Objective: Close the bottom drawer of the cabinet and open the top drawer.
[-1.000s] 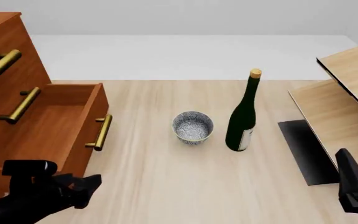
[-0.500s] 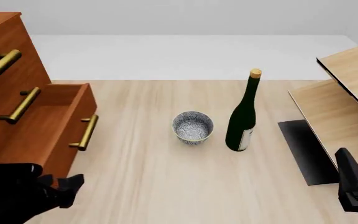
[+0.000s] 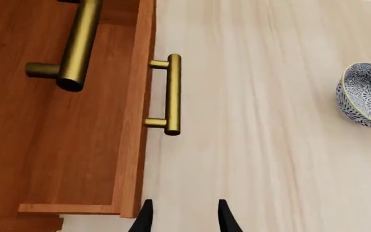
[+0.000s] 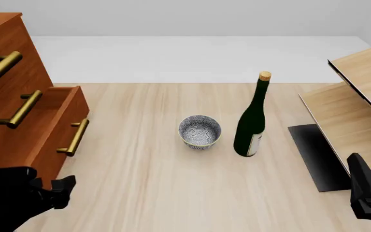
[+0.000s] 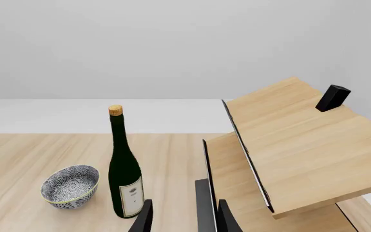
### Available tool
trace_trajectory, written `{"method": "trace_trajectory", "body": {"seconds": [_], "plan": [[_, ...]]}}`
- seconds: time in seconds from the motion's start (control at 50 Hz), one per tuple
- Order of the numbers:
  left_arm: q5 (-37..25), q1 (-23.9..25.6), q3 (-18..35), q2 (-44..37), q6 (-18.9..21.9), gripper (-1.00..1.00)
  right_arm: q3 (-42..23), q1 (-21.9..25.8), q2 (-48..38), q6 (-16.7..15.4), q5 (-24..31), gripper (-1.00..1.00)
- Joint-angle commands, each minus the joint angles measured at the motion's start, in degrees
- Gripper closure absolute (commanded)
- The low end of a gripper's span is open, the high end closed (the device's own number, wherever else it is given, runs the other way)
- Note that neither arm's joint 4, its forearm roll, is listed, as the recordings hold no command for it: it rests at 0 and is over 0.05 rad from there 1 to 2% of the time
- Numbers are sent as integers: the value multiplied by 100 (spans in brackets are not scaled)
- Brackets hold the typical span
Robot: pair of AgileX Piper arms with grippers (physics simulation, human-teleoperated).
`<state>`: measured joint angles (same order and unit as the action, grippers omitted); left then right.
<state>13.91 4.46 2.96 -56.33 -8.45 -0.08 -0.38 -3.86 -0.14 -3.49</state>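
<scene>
The reddish-brown cabinet [image 4: 5, 34] stands at the left edge of the front view. Its top drawer [image 4: 0, 69] is shut. The bottom drawer [image 4: 50, 130] sticks out partway, and its brass handle [image 4: 73, 137] faces the table; the handle also shows in the left wrist view [image 3: 172, 94]. My left gripper [image 4: 64, 186] is open and empty, low at the near corner of the bottom drawer's front [image 3: 139, 145], with one finger [image 3: 144, 218] right beside it. My right gripper [image 4: 361, 174] is open and empty at the near right.
A patterned bowl [image 4: 200, 131] and a dark green bottle [image 4: 252, 123] stand mid-table. Pale slanted wood furniture [image 4: 356, 104] with a black panel [image 4: 314, 154] fills the right side. The middle drawer's handle [image 3: 79, 43] hangs above the bottom drawer.
The bottom drawer has slid further into the cabinet. My left gripper has moved left with it, staying at the drawer's front. The right arm has not moved.
</scene>
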Motion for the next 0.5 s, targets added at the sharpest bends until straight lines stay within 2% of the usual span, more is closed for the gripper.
{"method": "trace_trajectory", "body": {"seconds": [0.02, 0.5], "plan": [[290, -354, 2, -216, 187, -100, 1, 3, 55, 5, 54, -100], [502, -1075, 76, -280, 502, -100, 2, 18, 157, 6, 160, -100]]}}
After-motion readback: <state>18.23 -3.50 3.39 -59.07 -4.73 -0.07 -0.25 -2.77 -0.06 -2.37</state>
